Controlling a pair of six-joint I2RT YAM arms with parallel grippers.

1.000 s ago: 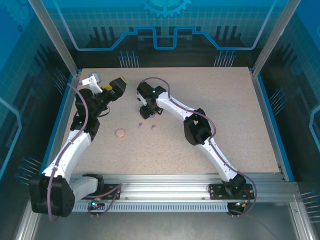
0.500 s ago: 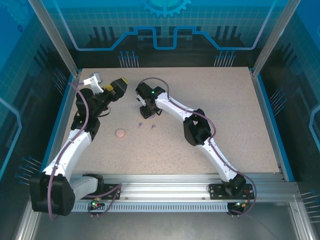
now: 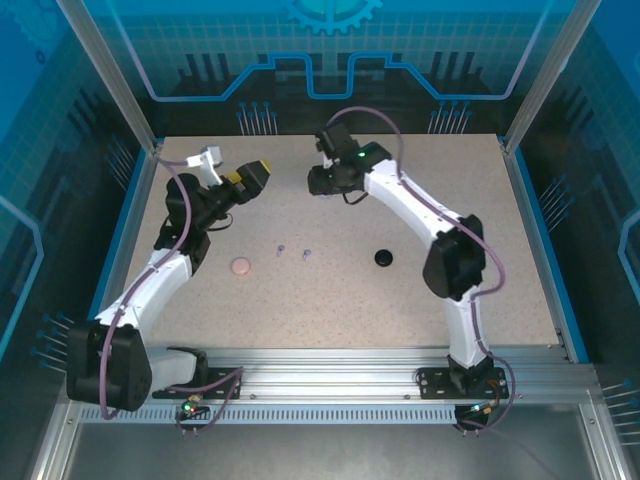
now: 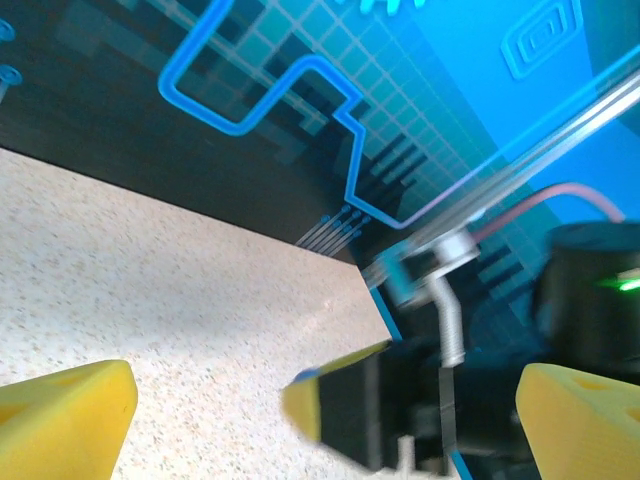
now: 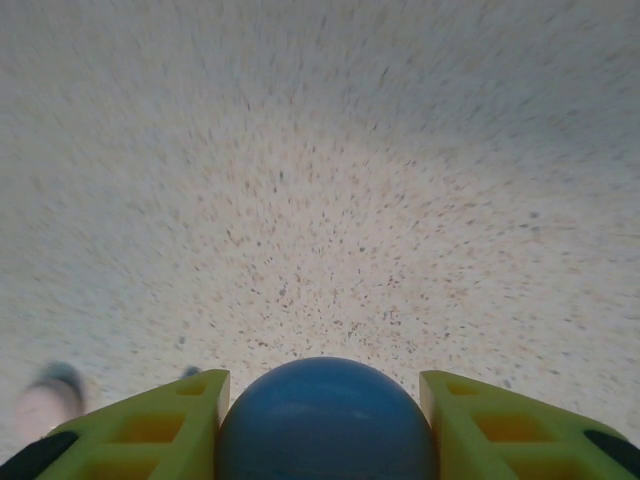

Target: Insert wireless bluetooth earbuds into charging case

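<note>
Right pincer (image 5: pixel 320 395) clamps blue round case (image 5: pixel 325 435), per wrist view | left pincer (image 3: pixel 258 172) wide

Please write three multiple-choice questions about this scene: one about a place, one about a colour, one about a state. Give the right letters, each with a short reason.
1. Where is the black round case?
A. Left of the pink case.
B. Right of the two small buds.
C. Between the left arm's fingers.

2. Which colour is the round thing that the right gripper holds?
A. Blue.
B. Pink.
C. Black.

3. How is the left gripper?
A. Shut on a bud.
B. Shut on a case.
C. Open, holding nothing.

Answers: B, the top view shows it right of both buds; A, the right wrist view shows it blue; C, its fingertips stand wide apart.
</note>
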